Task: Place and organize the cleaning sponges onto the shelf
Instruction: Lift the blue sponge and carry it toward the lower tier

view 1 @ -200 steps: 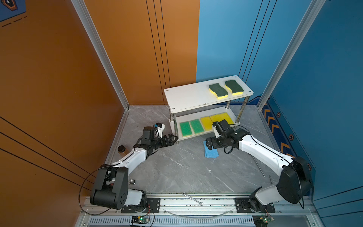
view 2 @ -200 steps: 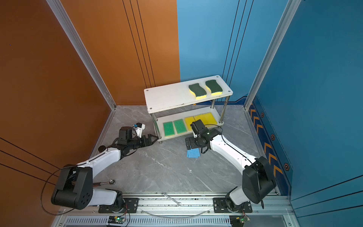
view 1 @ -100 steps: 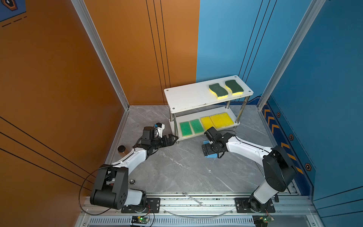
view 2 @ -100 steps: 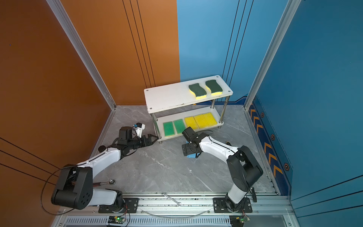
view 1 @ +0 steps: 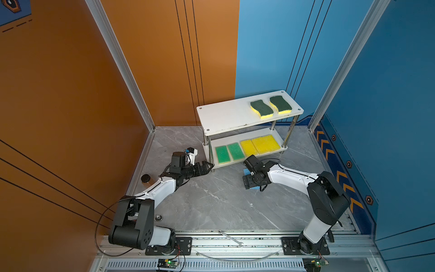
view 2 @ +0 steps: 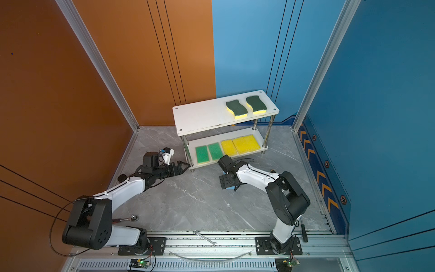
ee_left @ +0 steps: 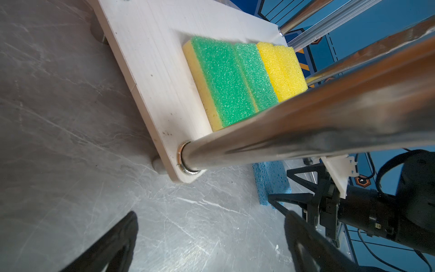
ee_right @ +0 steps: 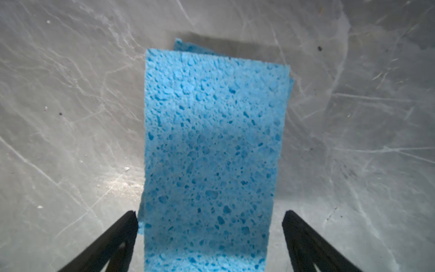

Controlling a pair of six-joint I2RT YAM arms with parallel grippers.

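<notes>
Right tool (ee_right: 210, 217) spread, straddling blue sponge (ee_right: 211, 131), which lies flat on surface (ee_right: 70, 117) before shelf (view 1: 235, 115) front edge: probably lined up for pickup. Left tool (ee_left: 211, 216) spread, empty, beside shelf's corner post (ee_left: 282, 127).

Straight below my right end effector (ee_right: 209, 213) a sponge (ee_right: 211, 141) lies on the table (view 1: 211, 202), stacked on a second sponge (ee_right: 181, 44). Just beyond that end effector stands the shelf (view 2: 200, 117). A row of four sponges (view 1: 247, 148) lies side by side on its lower board (ee_left: 153, 58). I see two more sponges (view 1: 261, 109) on the upper board (view 1: 223, 115), at the end far from my left end effector (view 1: 208, 164), which sits beside the shelf's near corner post (ee_left: 282, 131).
</notes>
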